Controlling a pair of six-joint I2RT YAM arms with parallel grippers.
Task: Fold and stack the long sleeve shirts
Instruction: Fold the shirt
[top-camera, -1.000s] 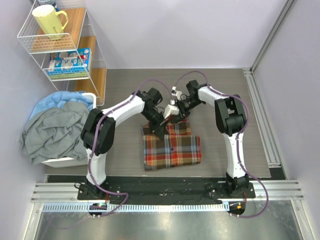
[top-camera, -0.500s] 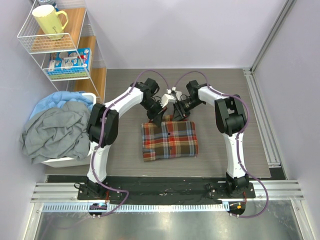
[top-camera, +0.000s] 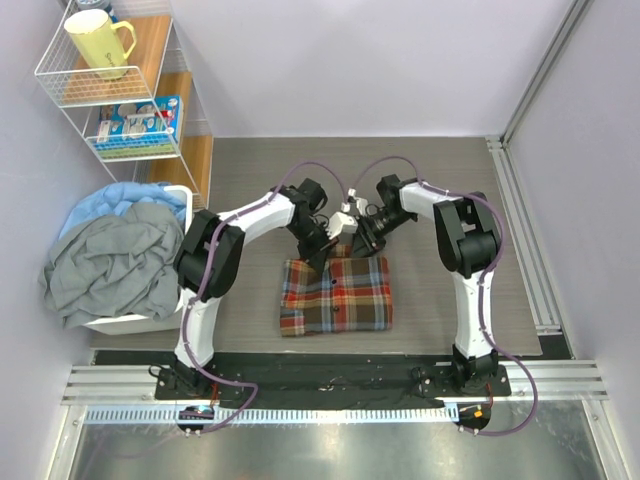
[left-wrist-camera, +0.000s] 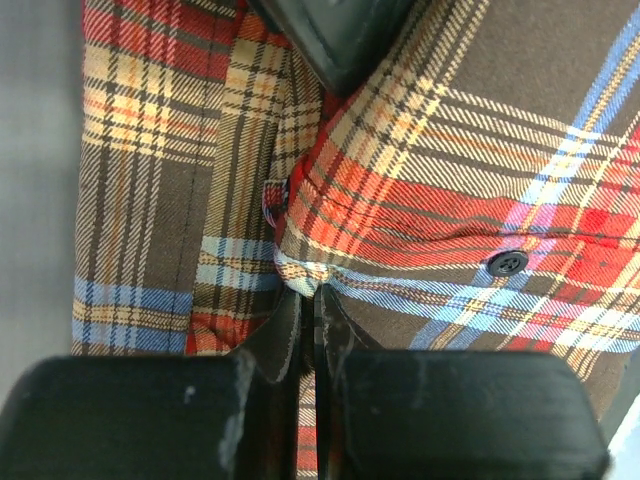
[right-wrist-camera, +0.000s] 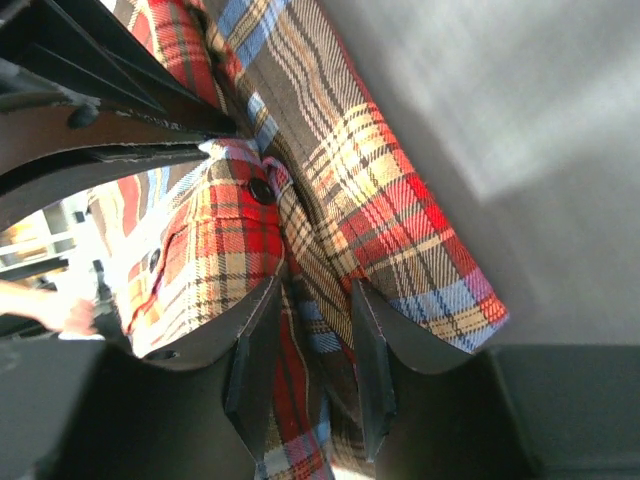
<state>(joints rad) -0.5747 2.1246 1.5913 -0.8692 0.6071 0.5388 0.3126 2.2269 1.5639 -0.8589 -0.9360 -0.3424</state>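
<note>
Left tool (left-wrist-camera: 308, 300): clenched on a pinch of plaid flannel shirt (top-camera: 335, 295).
Right tool (right-wrist-camera: 315, 290): part open around the shirt's thick far edge.
Shirt: folded rectangle, middle of desk (top-camera: 450, 180); drawn slightly nearer and lying flatter than a second ago.
Fold appears laid down; release and stacking outstanding.

The top view is bright, even and sharp, with only faint shadows on the table (top-camera: 450, 290) and a soft sheen on the steel sheet (top-camera: 330, 450). Both wrist views are dimmer. The left hand (left-wrist-camera: 310, 305) is dark and slightly blurred, while the plaid shirt (left-wrist-camera: 450, 190) is crisp.
</note>
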